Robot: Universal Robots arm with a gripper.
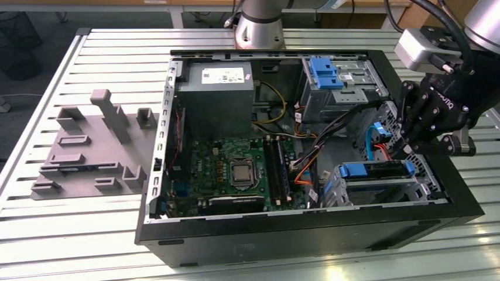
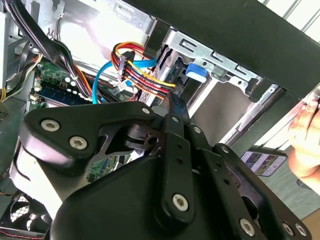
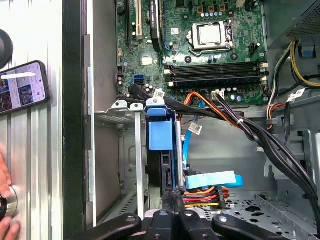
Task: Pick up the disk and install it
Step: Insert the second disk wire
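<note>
exterior view: a black computer case (image 1: pixel 312 234) lies open on a slatted metal table (image 1: pixel 47 234), its motherboard (image 1: pixel 234 170) and grey power supply box (image 1: pixel 217 96) exposed. the robot arm's black gripper (image 1: pixel 406 146) hangs over the case's edge at the exterior view's right, just above a metal drive cage (image 1: pixel 375 187) in the near corner. the disk (image 1: pixel 373 170), its blue plastic rail showing on top, sits in that cage, directly below the gripper. a bare blue bracket (image 1: pixel 328 73) rests in a second cage toward the far side of the case. a grey moulded fixture (image 1: pixel 93 146) stands on the table at the exterior view's left, well apart from the case.

in the first wrist view the disk (image 3: pixel 162 145) stands on edge in its slot, blue tab uppermost, with the gripper (image 3: pixel 172 207) right at its end; whether the fingers are closed on it cannot be told. a blue data cable (image 3: pixel 215 179) and a bundle of red, orange and yellow wires (image 3: pixel 200 196) lie just beside the drive. a phone (image 3: pixel 22 87) rests on the table outside the case, and a person's hand (image 3: pixel 5 205) shows near it.

in the second wrist view the gripper's black linkage (image 2: pixel 165 165) covers the foreground, with the disk's blue tab (image 2: pixel 196 71) beyond.
</note>
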